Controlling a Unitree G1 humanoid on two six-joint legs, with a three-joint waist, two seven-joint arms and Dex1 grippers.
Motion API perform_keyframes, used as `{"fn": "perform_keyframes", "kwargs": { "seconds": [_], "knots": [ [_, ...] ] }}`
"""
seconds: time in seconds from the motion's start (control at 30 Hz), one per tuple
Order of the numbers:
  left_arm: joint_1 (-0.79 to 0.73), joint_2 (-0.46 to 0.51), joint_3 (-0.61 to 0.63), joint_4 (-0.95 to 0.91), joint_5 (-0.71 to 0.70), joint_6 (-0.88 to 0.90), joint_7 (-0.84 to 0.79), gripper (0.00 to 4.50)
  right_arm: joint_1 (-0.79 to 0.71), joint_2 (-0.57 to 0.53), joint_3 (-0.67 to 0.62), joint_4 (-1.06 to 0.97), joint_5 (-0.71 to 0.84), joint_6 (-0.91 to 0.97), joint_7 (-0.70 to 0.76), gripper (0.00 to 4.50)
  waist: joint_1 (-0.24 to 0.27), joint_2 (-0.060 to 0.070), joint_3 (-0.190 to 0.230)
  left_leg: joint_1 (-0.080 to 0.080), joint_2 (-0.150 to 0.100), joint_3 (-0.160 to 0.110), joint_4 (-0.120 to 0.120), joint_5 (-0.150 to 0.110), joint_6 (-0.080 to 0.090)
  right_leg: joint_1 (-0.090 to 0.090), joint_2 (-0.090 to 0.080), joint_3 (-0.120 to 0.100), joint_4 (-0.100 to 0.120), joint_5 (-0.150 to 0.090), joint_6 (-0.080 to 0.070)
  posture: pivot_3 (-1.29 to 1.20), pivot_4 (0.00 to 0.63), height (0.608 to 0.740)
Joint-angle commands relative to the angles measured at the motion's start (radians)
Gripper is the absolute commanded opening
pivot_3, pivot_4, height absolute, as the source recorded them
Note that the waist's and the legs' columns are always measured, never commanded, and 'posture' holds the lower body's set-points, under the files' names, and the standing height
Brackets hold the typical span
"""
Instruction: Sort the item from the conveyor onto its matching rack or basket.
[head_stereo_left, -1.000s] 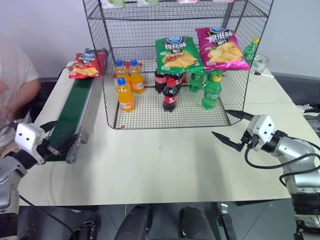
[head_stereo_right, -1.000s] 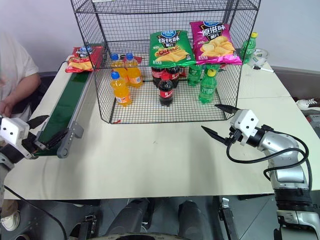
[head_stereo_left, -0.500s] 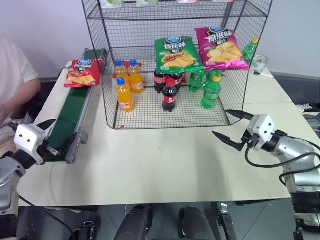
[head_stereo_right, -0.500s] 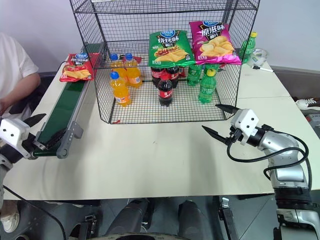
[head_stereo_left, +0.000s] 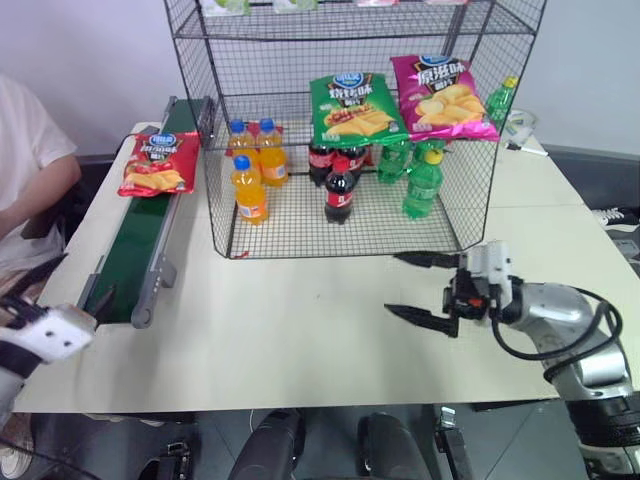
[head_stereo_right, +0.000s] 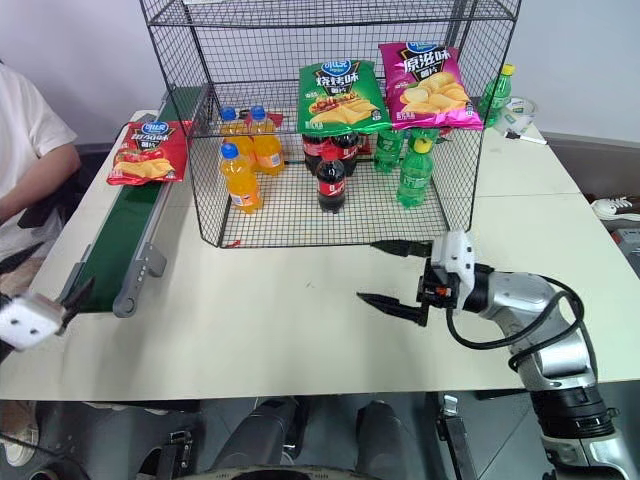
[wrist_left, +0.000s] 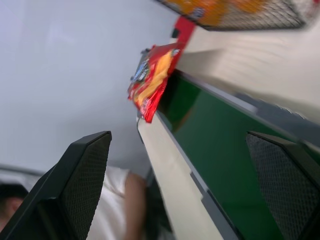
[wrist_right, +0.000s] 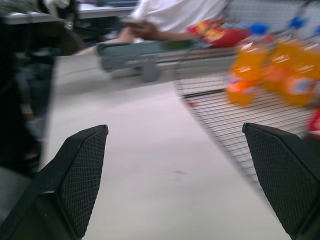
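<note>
A red chip bag (head_stereo_left: 154, 164) lies flat on the long green conveyor (head_stereo_left: 140, 235), up near its far end, just beside the left wall of the big black wire rack (head_stereo_left: 350, 120). The bag hangs a little over the belt's left rail. Nothing is touching it. The conveyor runs along the left side of the pale table (head_stereo_left: 300, 320). Inside the rack, on the bottom shelf, stand three orange drink bottles (head_stereo_left: 250, 170), some dark cola bottles (head_stereo_left: 338, 185) and green bottles (head_stereo_left: 422, 180). A green chip bag (head_stereo_left: 352, 108) and a pink chip bag (head_stereo_left: 441, 96) lie on the shelf above the bottles. The left gripper (head_stereo_right: 48, 300) is low by the near end of the conveyor, at the table's left edge, well apart from the red bag. Its two black fingers (wrist_left: 82, 170) are spread wide with nothing between them, and past them the belt and the red bag can be seen. The right gripper (head_stereo_left: 420, 287) is over the middle of the table, just in front of the rack, pointing to the left. Its fingers (head_stereo_left: 415, 316) are spread wide too and hold nothing. A person in a white shirt (head_stereo_left: 30, 150) sits at the far left, beside the conveyor.
</note>
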Motion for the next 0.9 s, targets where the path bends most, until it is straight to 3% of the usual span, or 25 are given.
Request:
{"fn": "perform_keyframes", "kwargs": {
  "seconds": [0.03,0.17,0.43,0.9],
  "knots": [
    [0.038,0.02,0.047,-0.009,0.097,-0.075,0.11,4.46,-0.029,0.006,-0.009,-0.019,0.006,0.005,0.0,4.5,0.002,0.0,0.0,0.0,0.0,0.0,0.0,0.0,0.0,0.0,0.0,0.0,0.0,0.0,0.0,0.0,0.15,0.74],
    [0.131,-0.014,0.106,-0.025,0.23,-0.08,0.262,4.46,-0.051,0.028,-0.001,0.016,-0.021,-0.009,-0.015,4.5,-0.003,-0.001,0.0,0.0,0.0,0.0,0.0,0.0,0.0,0.0,0.0,-0.001,0.0,0.0,0.0,0.0,0.15,0.74],
    [0.216,-0.027,0.076,-0.008,0.335,-0.036,0.41,4.46,-0.055,0.037,0.001,0.023,-0.036,-0.012,-0.007,4.5,0.001,-0.001,-0.001,0.0,0.0,-0.001,0.0,0.0,0.0,-0.002,0.0,-0.002,0.0,0.0,0.001,0.0,0.15,0.74],
    [0.195,0.002,-0.059,0.062,0.375,0.007,0.545,4.46,-0.07,0.061,0.029,0.012,-0.054,-0.003,-0.021,4.5,0.0,-0.002,-0.001,0.001,0.0,-0.001,0.0,0.0,0.0,-0.003,0.0,-0.003,0.001,0.002,0.003,0.0,0.15,0.74]
  ]
}}
